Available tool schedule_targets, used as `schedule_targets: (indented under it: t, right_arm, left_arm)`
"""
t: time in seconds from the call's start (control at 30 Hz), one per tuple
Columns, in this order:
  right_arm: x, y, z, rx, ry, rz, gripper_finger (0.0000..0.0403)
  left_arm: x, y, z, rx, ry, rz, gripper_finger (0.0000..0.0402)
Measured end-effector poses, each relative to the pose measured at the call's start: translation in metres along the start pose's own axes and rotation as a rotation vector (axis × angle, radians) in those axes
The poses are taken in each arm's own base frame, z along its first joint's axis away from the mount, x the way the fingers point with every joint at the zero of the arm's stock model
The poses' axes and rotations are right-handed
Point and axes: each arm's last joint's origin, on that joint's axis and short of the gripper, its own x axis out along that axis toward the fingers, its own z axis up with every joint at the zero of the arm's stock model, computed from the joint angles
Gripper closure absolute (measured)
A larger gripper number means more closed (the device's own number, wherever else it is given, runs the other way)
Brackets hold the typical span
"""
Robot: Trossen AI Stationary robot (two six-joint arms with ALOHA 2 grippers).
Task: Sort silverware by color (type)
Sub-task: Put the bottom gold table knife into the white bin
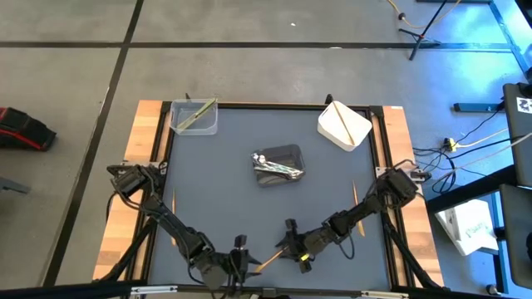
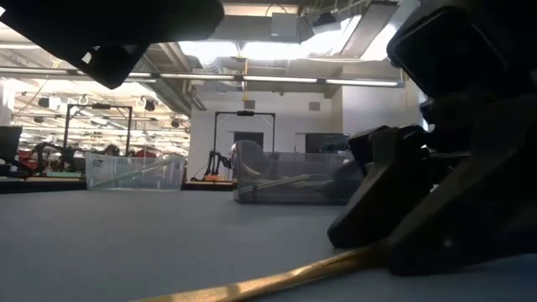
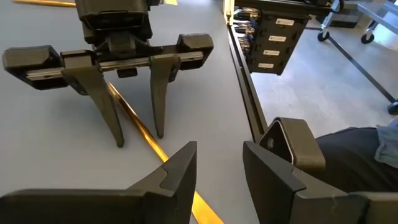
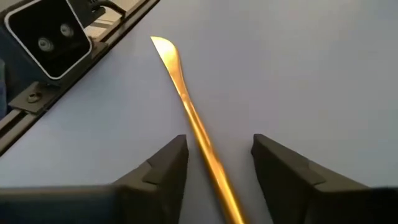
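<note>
A gold metal knife (image 4: 186, 106) lies flat on the grey mat near the table's front edge (image 1: 268, 262). My right gripper (image 4: 217, 146) stands low over its handle, open, one finger on each side with a gap to the metal on both. The left wrist view shows those fingers (image 3: 140, 134) straddling the knife (image 3: 134, 118). My left gripper (image 3: 221, 152) is open just left of the knife (image 1: 239, 249), holding nothing. A clear tub (image 1: 194, 116) holds a pale green piece, a dark grey tub (image 1: 279, 164) holds silver pieces, and a white tub (image 1: 344, 124) holds a gold one.
Two more gold utensils lie on the mat, one at the left (image 1: 174, 203) and one at the right (image 1: 355, 195). The low camera (image 4: 46, 37) sits on the table's front rail close to the knife's blade tip. Open mat lies between the grippers and the tubs.
</note>
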Motion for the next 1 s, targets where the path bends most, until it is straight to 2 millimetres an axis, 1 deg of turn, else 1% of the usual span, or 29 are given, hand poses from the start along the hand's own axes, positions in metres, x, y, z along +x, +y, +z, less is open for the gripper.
schedule_targets:
  t: [0.23, 0.33, 0.4, 0.47, 0.6, 0.73, 0.83, 1.0]
  right_arm:
    - [0.005, -0.005, -0.010, -0.002, 0.059, 0.001, 0.0340]
    - [0.005, -0.005, -0.012, -0.007, 0.061, 0.002, 0.0377]
    - [0.005, -0.005, -0.012, -0.022, 0.062, 0.002, 0.0392]
    - [0.005, -0.005, -0.012, -0.028, 0.060, 0.002, 0.0395]
    - [0.005, -0.005, -0.012, -0.028, 0.056, -0.003, 0.0385]
    - [0.004, -0.005, -0.010, -0.030, 0.054, -0.002, 0.0391]
    - [0.001, -0.004, -0.004, -0.051, 0.043, -0.001, 0.0394]
    - [-0.008, -0.004, 0.008, -0.068, 0.040, -0.002, 0.0389]
  left_arm:
    - [0.000, -0.001, 0.000, 0.001, 0.000, -0.002, 0.0276]
    - [0.000, 0.000, 0.000, 0.000, 0.000, -0.001, 0.0276]
    - [0.000, 0.000, 0.000, 0.000, 0.000, -0.001, 0.0276]
    - [0.000, 0.000, 0.000, 0.001, 0.000, -0.001, 0.0276]
    - [0.000, 0.000, 0.000, 0.000, 0.000, -0.001, 0.0276]
    - [-0.001, 0.000, 0.001, 0.003, -0.002, -0.002, 0.0276]
    - [-0.003, -0.001, 0.005, 0.021, -0.012, -0.005, 0.0276]
    - [-0.008, -0.001, 0.008, 0.076, 0.011, -0.021, 0.0276]
